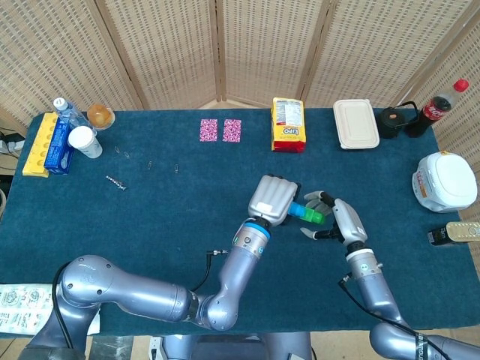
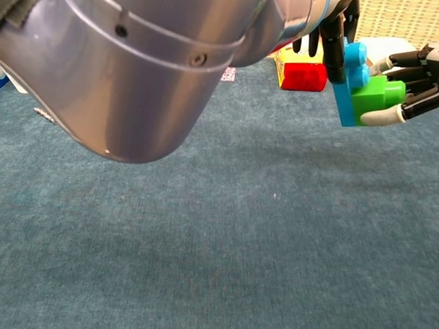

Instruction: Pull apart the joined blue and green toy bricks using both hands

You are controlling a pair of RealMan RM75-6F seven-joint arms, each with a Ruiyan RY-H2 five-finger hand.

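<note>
The left hand (image 1: 274,199) is gripping the blue brick (image 2: 346,86), and the right hand (image 1: 339,221) is open around the green brick (image 2: 375,99) (both bricks joined, above the table (image 1: 172,202)).

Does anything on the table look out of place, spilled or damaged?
Nothing looks spilled or damaged. Small loose bits, a screw and some clips, lie scattered on the table at left.

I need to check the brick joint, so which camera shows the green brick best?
The chest view: the green brick is large and sharp, seated against the blue brick. The head view shows only a small green patch between the two robot hands.
</note>
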